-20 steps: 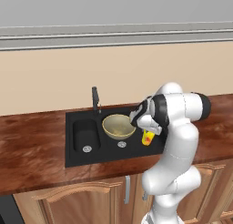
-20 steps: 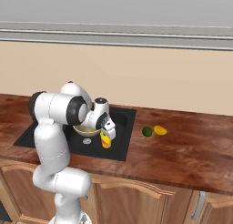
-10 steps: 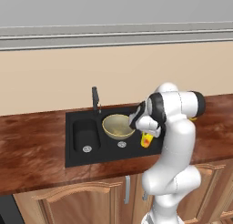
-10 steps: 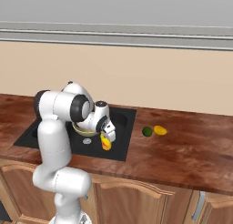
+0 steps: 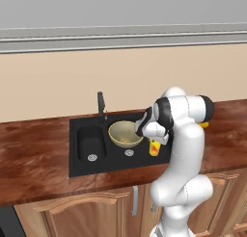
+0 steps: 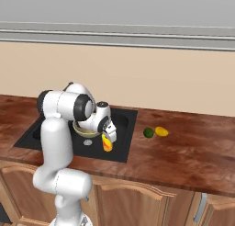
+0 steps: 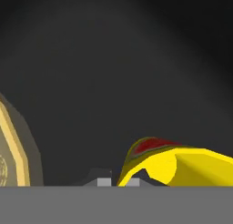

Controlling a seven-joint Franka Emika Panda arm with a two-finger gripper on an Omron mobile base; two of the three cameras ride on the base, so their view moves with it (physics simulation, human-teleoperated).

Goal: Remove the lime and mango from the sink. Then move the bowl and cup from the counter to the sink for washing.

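My gripper is shut on the yellow cup with a red mark, holding it low in the right part of the black sink's large basin. The cup hangs tilted just under the hand. The olive-tan bowl sits in the same basin, left of the cup. In the hand view the cup is close at the bottom right, with the bowl's rim at the left edge. The lime and mango lie side by side on the counter, right of the sink.
A dark faucet stands behind the sink between its basins. The small left basin has a silver drain. The wall runs close behind the counter. Light wooden cabinets sit below.
The hand with the cup has sunk slightly lower into the large basin. The bowl, lime and mango have not moved.
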